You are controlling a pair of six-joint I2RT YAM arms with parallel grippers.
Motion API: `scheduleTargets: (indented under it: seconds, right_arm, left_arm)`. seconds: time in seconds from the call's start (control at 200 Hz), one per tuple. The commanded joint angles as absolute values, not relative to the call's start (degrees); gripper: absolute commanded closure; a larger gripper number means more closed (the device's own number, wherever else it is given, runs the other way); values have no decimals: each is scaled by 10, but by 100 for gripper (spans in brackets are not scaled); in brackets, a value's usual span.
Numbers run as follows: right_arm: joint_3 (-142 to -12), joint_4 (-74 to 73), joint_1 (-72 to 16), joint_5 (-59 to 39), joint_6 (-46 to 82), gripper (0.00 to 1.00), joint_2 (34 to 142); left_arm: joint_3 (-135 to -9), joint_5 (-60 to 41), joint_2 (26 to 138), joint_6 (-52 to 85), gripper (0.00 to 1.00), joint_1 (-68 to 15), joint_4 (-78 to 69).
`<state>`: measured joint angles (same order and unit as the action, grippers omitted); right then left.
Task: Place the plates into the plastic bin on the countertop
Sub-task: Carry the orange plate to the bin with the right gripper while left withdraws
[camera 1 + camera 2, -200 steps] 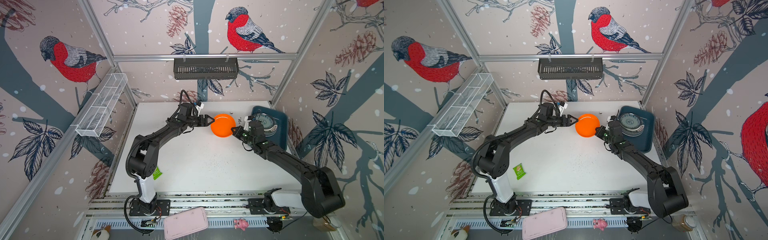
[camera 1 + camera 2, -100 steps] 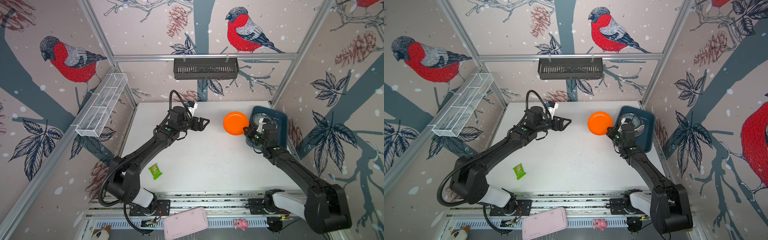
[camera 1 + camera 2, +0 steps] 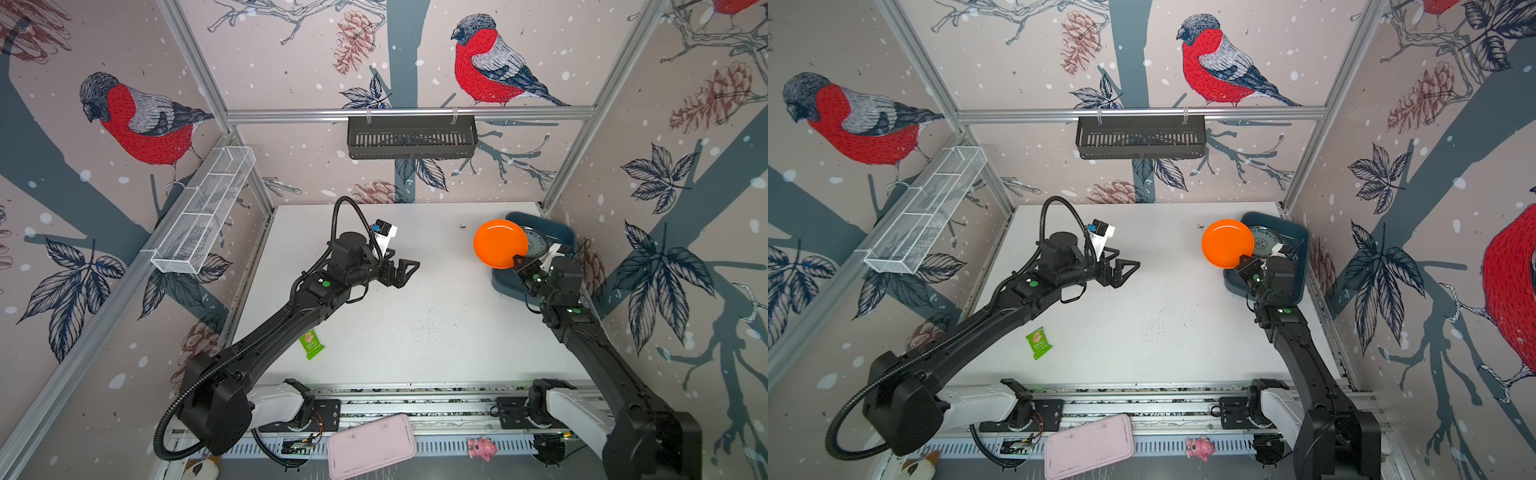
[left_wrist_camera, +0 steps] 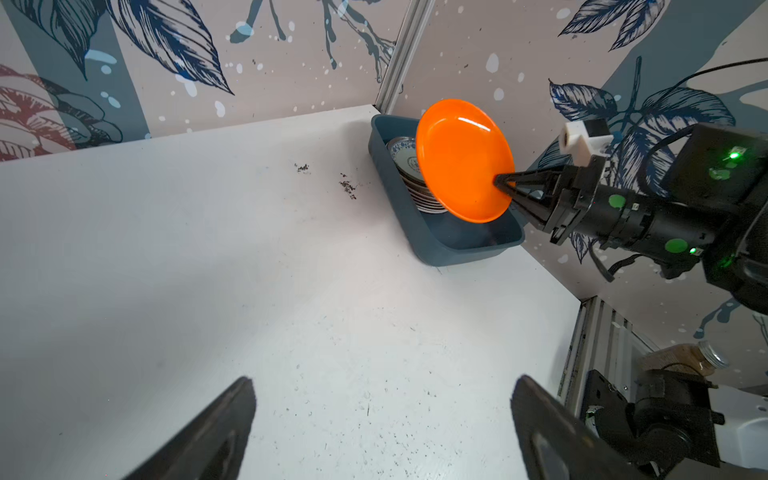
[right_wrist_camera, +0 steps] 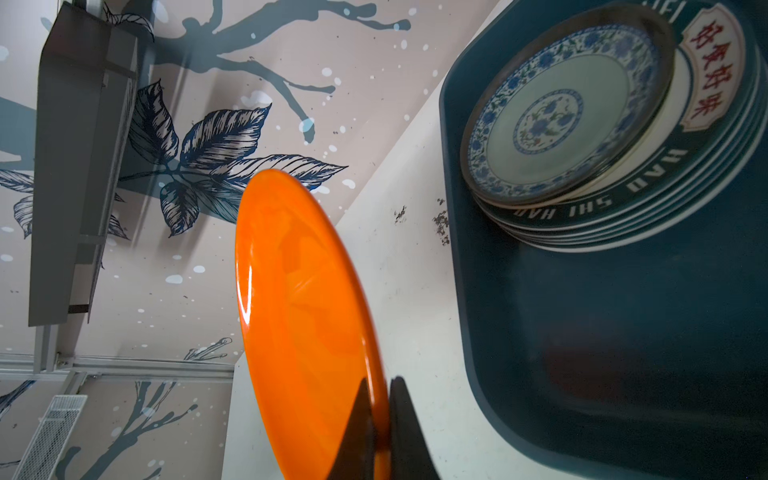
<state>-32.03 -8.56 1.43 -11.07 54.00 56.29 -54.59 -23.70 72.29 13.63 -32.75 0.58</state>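
the plates are nearly all sitting in the bin by the look of it, and one is hanging in the air. the white counter [image 3: 415, 324] is lying almost bare under both arms. the plastic bin [image 4: 409, 224] is sitting in its far right corner, against the wall. at the bin's far end a stack [image 5: 561, 116] of plates is resting flat with a blue-patterned one on top, and the near end is lying empty. the right arm [image 3: 590, 336] is reaching over that near end, and the right jaws are pinching shut on the rim of the orange plate [image 4: 461, 160], biting only its edge. the plate is standing almost on edge, clear of the counter. it is hovering at the bin's counter-side wall beside the stack, touching neither as far as i can tell. the left jaws are gaping wide over the middle of the counter, holding nothing. a small green packet [image 3: 311, 344] is lying near the left arm [image 3: 291, 307].

i'm guessing the orange plate is light and stiff, plastic perhaps, and its glossy skin is looking slippery. with so small a bite it could be swivelling or sliding out if swung fast. the rim is offering the only hold on so shallow a dish. the stack below may be chipping if the plate drops, so the move is calling for a level, gentle lowering.
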Motion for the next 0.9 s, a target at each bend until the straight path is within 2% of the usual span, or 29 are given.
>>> scheduleTargets:
  seconds: [0.0,0.13,0.44,0.625,0.896]
  right_arm:
    - [-313,-91,26,-110,550,99,557]
    - [-302,-100,44,-118,553,98,558]
    - [-302,-72,108,-153,533,99,551]
    - [-313,-50,159,-169,510,99,549]
    - [-345,-50,220,-189,485,98,610]
  left_arm:
    - [-540,-250,731,129,4,-336,-30]
    - [-549,-209,753,127,4,-347,-38]
    - [-568,-235,864,201,4,-383,-235]
    - [-631,-240,929,158,4,-414,-214]
    - [-697,-273,1008,149,4,-439,-251]
